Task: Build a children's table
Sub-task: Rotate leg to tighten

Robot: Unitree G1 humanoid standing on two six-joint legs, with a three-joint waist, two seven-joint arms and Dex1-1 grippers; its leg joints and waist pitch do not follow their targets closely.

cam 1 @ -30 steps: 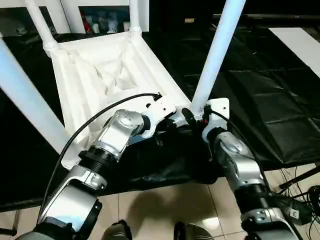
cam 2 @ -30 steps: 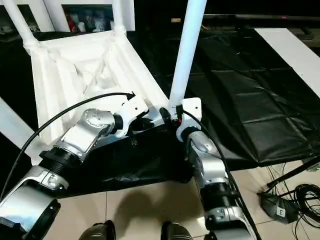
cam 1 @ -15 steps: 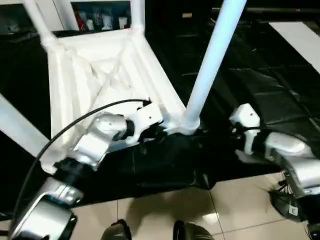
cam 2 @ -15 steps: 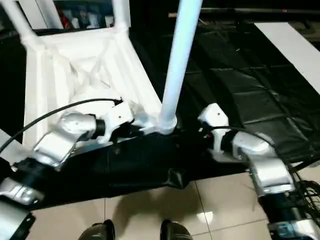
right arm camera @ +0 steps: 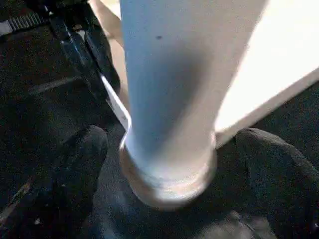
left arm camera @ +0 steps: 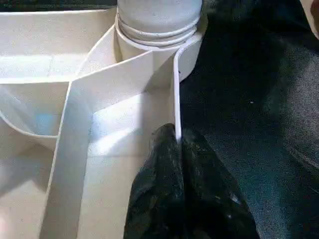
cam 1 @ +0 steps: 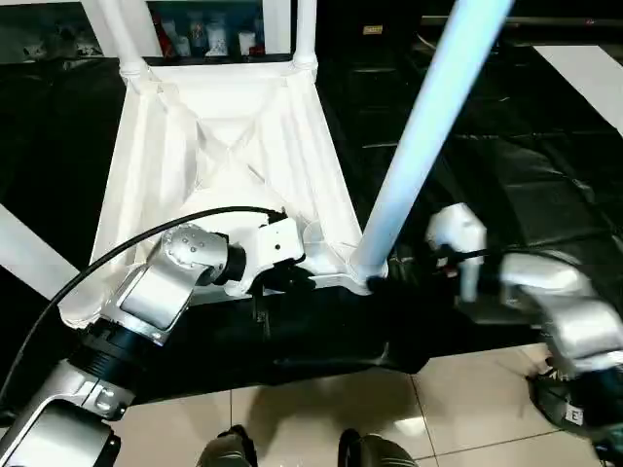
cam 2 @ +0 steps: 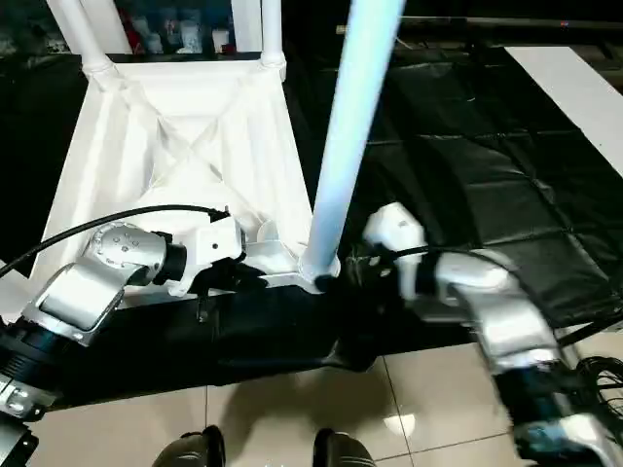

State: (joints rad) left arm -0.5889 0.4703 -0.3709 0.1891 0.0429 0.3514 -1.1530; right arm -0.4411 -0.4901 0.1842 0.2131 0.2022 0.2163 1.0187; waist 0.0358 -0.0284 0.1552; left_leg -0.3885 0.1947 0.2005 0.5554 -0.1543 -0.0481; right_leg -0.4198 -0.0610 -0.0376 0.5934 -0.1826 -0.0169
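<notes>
The children's table lies upside down on a black sheet, its white tabletop point(cam 1: 224, 146) showing the ribbed X-braced underside. Legs stand up from the far corners point(cam 1: 117, 34) point(cam 1: 305, 29). A third leg point(cam 1: 24, 258) crosses the left edge. The near right leg point(cam 1: 419, 146) stands in its corner socket point(left arm camera: 158, 35). My left gripper point(left arm camera: 175, 142) is shut on the tabletop's thin rim just beside that socket. My right gripper point(right arm camera: 174, 149) is open, one finger point(right arm camera: 84, 149) on each side of that leg's base, with gaps showing.
The black sheet point(cam 1: 526, 165) covers the work surface and ends at a front edge above the tiled floor point(cam 1: 321, 418). Cables and a stand foot point(cam 1: 579, 409) lie at the lower right. A white board point(cam 1: 589, 78) lies far right. A cable point(cam 1: 117, 258) loops over my left arm.
My right gripper opened, swung out to the right off the leg's base, then came back close around it. The left gripper stays on the rim. The camera view has shifted.
</notes>
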